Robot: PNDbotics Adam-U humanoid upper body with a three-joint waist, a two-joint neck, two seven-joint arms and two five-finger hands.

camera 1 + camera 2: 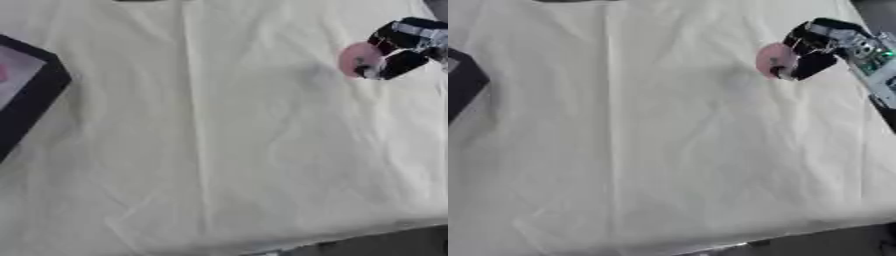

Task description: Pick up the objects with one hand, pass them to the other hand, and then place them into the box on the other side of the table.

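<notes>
Pale cream cloth [219, 150] covers the table [815, 240], creased in long folds, with the table's near edge showing as a dark strip at the bottom right. Nearest that edge the cloth lies bare and wrinkled. Farther back, at the far left of the cloth, sits the box [39, 95], dark-walled with a lighter inside, cut off by the side of the view; a small pink patch shows within it at the very edge.

Farther still, well apart from the box on the opposite side of the cloth, the right hand [811, 47] comes in from the upper right corner. Its black and silver forearm slants up and left toward the hand. The fingers [808, 65] are curled round a pink round object [357, 59], with the thumb side above and the fingers below it. The object looks held just above the cloth, a faint shadow lying on the cloth beside it toward the box.
</notes>
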